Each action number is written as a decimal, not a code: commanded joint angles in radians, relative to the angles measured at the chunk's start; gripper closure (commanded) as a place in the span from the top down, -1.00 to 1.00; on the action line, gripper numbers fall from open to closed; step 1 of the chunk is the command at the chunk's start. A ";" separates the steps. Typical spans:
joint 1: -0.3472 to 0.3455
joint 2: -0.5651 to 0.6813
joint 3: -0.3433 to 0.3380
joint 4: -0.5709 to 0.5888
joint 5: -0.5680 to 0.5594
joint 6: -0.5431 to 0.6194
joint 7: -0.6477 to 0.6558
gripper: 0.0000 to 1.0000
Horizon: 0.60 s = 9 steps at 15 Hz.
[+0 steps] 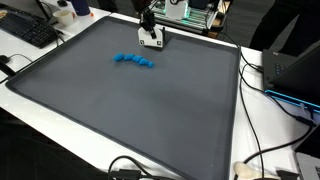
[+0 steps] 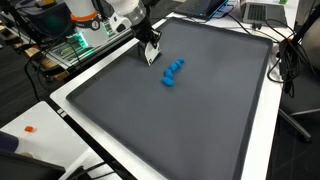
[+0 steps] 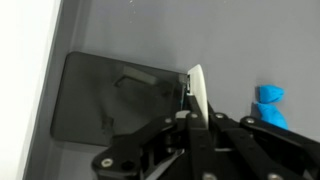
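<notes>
My gripper (image 1: 150, 32) (image 2: 149, 44) hangs over the far edge of a large dark grey mat (image 1: 130, 110) (image 2: 190, 120). Its jaws are shut on a thin white flat piece (image 3: 198, 90), which stands edge-on between the fingers in the wrist view. In both exterior views the white piece (image 1: 152, 41) (image 2: 152, 55) hangs just above or at the mat; I cannot tell if it touches. A lumpy blue object (image 1: 134, 61) (image 2: 173, 72) (image 3: 270, 105) lies on the mat a short way from the gripper, apart from it.
A white table border (image 1: 240, 130) (image 2: 70, 100) runs round the mat. A keyboard (image 1: 30, 30), cables (image 1: 270, 80), green-lit electronics (image 1: 190, 12) (image 2: 72, 46), a laptop (image 2: 262, 12) and a small orange item (image 2: 30, 128) lie outside the mat.
</notes>
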 commanded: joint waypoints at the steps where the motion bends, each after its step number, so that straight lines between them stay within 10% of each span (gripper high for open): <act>1: -0.006 -0.026 -0.008 -0.012 -0.023 -0.017 0.005 -0.98; 9: -0.008 -0.038 -0.008 -0.013 -0.047 -0.048 0.018 -0.98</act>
